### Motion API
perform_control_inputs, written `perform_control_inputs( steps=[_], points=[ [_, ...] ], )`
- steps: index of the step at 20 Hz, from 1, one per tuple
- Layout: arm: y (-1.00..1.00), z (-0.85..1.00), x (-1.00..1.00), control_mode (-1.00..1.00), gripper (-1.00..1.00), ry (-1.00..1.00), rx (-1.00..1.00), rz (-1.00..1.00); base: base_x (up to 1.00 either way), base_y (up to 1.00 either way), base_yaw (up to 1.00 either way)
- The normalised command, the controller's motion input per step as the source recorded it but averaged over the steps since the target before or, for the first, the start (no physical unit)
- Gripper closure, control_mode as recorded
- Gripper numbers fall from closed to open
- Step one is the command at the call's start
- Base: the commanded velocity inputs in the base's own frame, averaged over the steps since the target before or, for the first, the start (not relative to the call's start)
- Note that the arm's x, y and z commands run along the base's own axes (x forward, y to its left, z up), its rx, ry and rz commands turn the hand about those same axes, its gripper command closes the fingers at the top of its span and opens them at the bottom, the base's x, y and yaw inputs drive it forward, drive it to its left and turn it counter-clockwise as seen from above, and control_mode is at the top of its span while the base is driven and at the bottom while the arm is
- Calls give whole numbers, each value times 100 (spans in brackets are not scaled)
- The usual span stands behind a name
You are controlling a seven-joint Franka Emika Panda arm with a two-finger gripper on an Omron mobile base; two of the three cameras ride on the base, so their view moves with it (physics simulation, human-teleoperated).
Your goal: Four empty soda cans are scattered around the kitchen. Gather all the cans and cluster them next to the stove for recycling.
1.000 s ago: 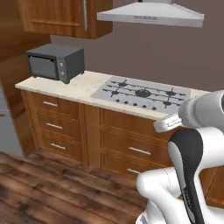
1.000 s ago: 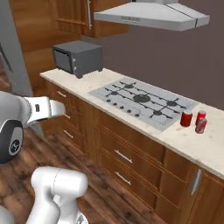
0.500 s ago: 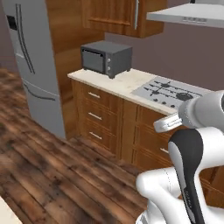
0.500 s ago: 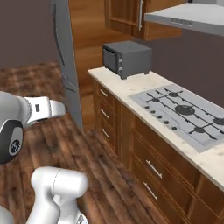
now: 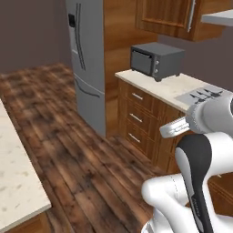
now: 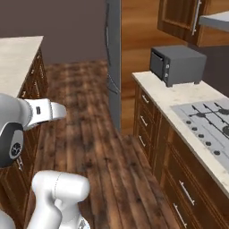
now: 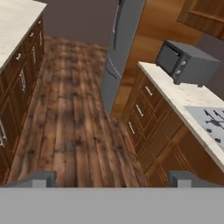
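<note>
The stove (image 6: 203,127) is a flat silver-grey cooktop with black grates, set in the pale counter at the right; its near corner also shows as stove (image 5: 203,95) and stove (image 7: 211,119). The soda cans are out of view. My gripper (image 7: 112,181) is open, its two dark fingertips (image 7: 40,179) spread wide at the bottom of the hand view with nothing between them. It points out over the wooden floor, well short of the counter.
A dark grey countertop oven (image 6: 176,65) stands on the counter left of the stove. A tall steel fridge (image 5: 86,68) closes that counter run. An island counter (image 6: 19,57) with wooden drawers lines the left. Wooden floor (image 7: 72,118) runs between them.
The whole picture has swung: the base has turned left. The stove slid to the right edge, the three red cans beside it left view, and the fridge and island came in. The gripper stays open.
</note>
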Motion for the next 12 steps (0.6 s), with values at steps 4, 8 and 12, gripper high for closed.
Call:
perform_control_inputs(
  steps=[4, 8, 12],
  points=[
    [0, 0, 0, 100, -100, 0, 0, 0, -17, 20, 29],
    [0, 0, 0, 100, -100, 0, 0, 0, 0, 65, 14],
    [0, 0, 0, 100, -100, 0, 0, 0, 3, 85, 3]
  ],
)
